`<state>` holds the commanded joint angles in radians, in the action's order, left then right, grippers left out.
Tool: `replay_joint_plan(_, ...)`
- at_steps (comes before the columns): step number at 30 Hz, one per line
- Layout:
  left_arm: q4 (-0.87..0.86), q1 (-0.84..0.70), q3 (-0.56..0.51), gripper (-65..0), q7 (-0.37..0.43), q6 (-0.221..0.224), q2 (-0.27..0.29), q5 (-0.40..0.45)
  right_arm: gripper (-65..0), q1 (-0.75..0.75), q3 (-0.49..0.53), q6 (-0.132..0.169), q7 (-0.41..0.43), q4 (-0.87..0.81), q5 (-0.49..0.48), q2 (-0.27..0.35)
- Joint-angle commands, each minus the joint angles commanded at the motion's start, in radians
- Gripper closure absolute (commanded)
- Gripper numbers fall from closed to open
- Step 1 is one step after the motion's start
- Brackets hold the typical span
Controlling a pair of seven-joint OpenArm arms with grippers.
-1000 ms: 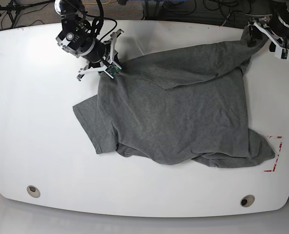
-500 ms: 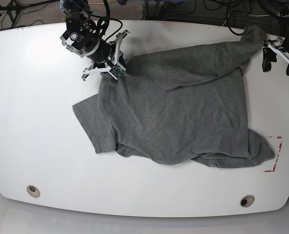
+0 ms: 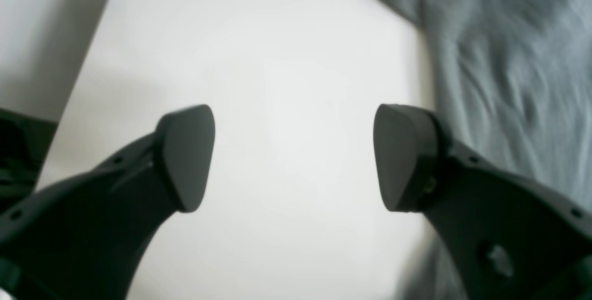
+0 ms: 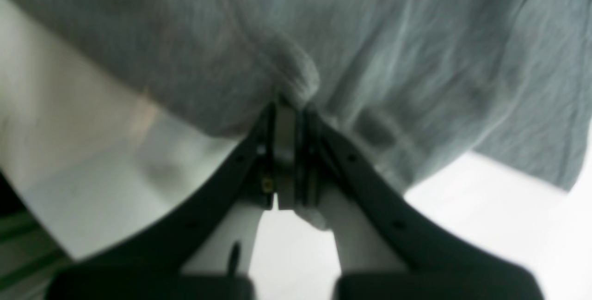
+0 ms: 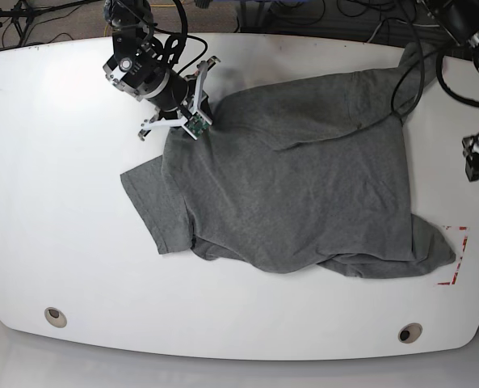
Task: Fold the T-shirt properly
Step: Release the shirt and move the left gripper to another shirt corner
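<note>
The dark heather-grey knit T-shirt (image 5: 296,178) lies rumpled and unfolded on the white surface (image 5: 61,202). The right claw (image 4: 289,106) is clamped on its far edge. The left claw (image 3: 293,156) is spread apart, empty. Folding appears barely begun.

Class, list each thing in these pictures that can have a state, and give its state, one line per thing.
T-shirt: spread on the white table, rumpled, partly folded over itself, not yet neatly folded.
Right claw: shut on the T-shirt's edge.
Left claw: open, empty, above bare table beside the shirt.
Red tape marks: on the table, partly covered by the shirt.
</note>
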<state>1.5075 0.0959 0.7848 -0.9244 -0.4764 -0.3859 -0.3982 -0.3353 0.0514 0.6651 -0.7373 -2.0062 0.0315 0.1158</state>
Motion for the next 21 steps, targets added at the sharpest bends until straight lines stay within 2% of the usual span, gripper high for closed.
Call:
replay_joint_plan(6,-0.241,0.189,-0.048,-50.6,0.021,0.0,-0.006,0.061,0.0,0.011,-0.002,0.0,0.002,0.003,0.0,0.003)
replay_joint_plan(14,-0.485,0.321,-0.13,-50.6,0.19,0.003,0.0,0.163,0.0,0.015,-0.002,0.0,0.002,0.003,0.0,-0.002)
replay_joint_plan(21,-0.743,0.399,-0.186,-50.6,0.333,0.006,-0.002,0.175,0.0,0.029,-0.002,0.0,0.002,0.003,0.0,-0.002)
